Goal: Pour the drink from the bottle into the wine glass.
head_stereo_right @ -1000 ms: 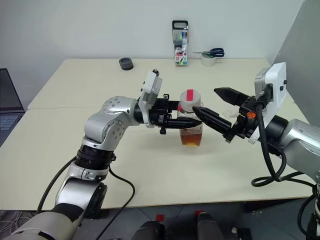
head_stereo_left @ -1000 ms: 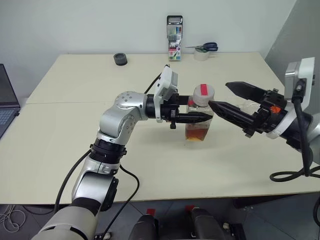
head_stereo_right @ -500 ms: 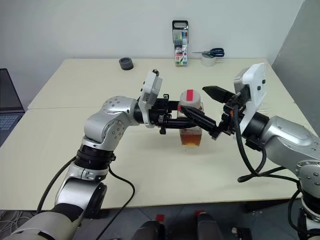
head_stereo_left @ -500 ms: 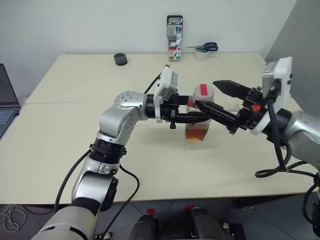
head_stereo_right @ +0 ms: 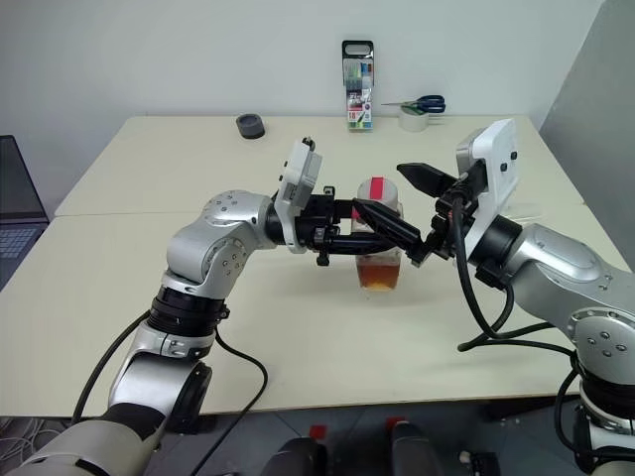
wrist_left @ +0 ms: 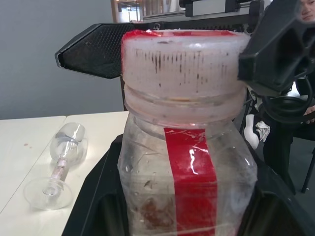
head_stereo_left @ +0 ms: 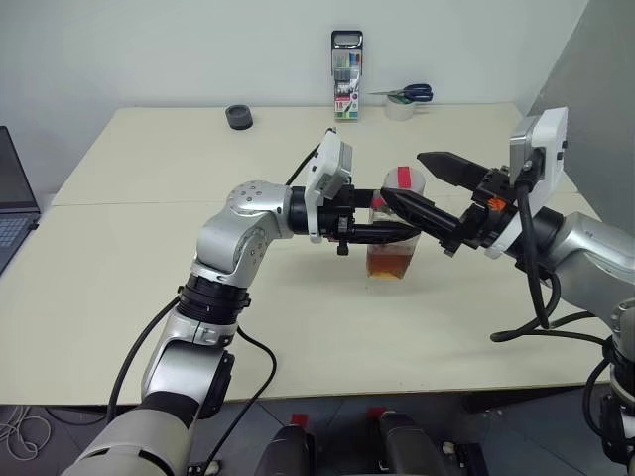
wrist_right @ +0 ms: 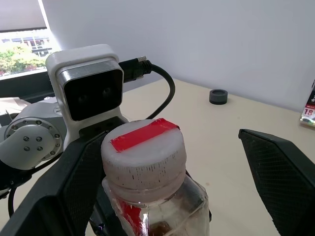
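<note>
Cream matte table (head_stereo_left: 149,297), a seam running across it on the robot's left side, white wall behind, grey panel at the far right. A laptop (head_stereo_left: 12,203) edge sits off the table's left side. Along the back edge: a black tape roll (head_stereo_left: 238,117), an upright marker pack (head_stereo_left: 346,89), and scissors (head_stereo_left: 407,94) lying on a white tape roll (head_stereo_left: 400,109). The bottle (head_stereo_left: 395,233) is held upright above mid-table — clear squarish plastic, wide neck, ribbed white cap (wrist_right: 142,150) with a red tape strip over the top and down one side. The drink (head_stereo_left: 390,264), reddish-brown, fills only the bottom part. Left gripper (head_stereo_left: 382,234) reaches in level from the robot's left, its black textured fingers clamped on the bottle body below the neck. Right gripper (head_stereo_left: 422,183) comes from the right with jaws wide apart, one finger (wrist_right: 275,172) on each side of the cap, no contact visible. The wine glass (wrist_left: 61,164) lies on its side on the table beyond the bottle, seen in the left wrist view — clear bowl, thin stem, round foot, well apart from the bottle. Table is bare in front of the bottle and across the whole left half; the two arms crowd the centre and cross the front edge.
</note>
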Action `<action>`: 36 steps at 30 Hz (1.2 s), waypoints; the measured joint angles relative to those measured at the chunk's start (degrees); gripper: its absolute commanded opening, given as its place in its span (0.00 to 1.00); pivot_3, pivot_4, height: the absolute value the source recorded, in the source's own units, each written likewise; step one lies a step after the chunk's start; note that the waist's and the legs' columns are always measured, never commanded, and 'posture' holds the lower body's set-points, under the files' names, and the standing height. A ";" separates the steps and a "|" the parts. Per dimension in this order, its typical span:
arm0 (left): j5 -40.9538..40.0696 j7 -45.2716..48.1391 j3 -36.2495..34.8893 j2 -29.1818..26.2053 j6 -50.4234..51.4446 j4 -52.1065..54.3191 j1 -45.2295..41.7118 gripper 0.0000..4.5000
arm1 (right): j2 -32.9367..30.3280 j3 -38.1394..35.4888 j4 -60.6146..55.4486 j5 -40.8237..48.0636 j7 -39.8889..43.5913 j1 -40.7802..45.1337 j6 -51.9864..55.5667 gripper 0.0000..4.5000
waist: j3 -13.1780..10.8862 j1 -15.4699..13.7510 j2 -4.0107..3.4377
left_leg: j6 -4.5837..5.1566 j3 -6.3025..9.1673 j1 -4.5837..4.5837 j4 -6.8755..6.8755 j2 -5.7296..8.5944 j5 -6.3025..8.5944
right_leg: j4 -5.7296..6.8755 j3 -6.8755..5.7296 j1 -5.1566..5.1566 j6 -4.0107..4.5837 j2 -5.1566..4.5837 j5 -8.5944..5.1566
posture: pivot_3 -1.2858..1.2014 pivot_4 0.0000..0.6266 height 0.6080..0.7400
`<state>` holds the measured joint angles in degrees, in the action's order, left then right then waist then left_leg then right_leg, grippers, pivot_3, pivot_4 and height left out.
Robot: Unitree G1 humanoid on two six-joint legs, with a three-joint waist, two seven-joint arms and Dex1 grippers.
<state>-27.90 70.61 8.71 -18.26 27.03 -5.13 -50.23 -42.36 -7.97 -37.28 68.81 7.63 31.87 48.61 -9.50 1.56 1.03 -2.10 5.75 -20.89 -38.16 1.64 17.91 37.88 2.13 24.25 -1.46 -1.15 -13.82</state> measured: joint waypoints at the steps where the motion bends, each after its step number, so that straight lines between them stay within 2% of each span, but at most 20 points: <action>1: 0.01 0.00 0.00 0.00 0.00 -0.01 0.00 0.47 | -0.22 -0.36 -0.19 0.16 0.11 -0.33 0.02 1.00 | 0.00 0.00 0.00 | 0.01 0.01 0.00 0.00 0.00 0.00 | 0.00 0.00 0.00 0.00 0.00 0.00 | 0.52 0.24 1.00; 22: 0.08 0.09 0.04 -0.05 0.00 -0.47 0.00 0.47 | -6.06 -6.61 -1.60 6.55 0.89 -4.93 0.50 1.00 | 0.00 -0.01 0.00 | 0.06 -0.02 0.00 0.00 0.00 0.04 | 0.00 -0.01 -0.01 0.00 0.00 0.00 | 0.52 0.24 1.00; 36: 0.07 0.20 0.04 -0.06 0.00 -0.04 0.01 0.47 | -6.60 -7.68 -2.04 11.25 -0.45 -6.31 0.07 1.00 | 0.00 -0.01 0.00 | 0.06 -0.03 0.00 0.00 0.00 0.03 | 0.00 -0.01 -0.01 0.00 0.01 0.00 | 0.52 0.24 1.00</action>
<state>-27.83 70.80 8.75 -18.31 27.04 -5.17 -50.23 -48.96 -15.66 -39.31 80.06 7.18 25.56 48.68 -9.50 1.56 1.04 -2.04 5.72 -20.88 -38.16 1.64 17.94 37.88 2.12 24.25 -1.46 -1.15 -13.82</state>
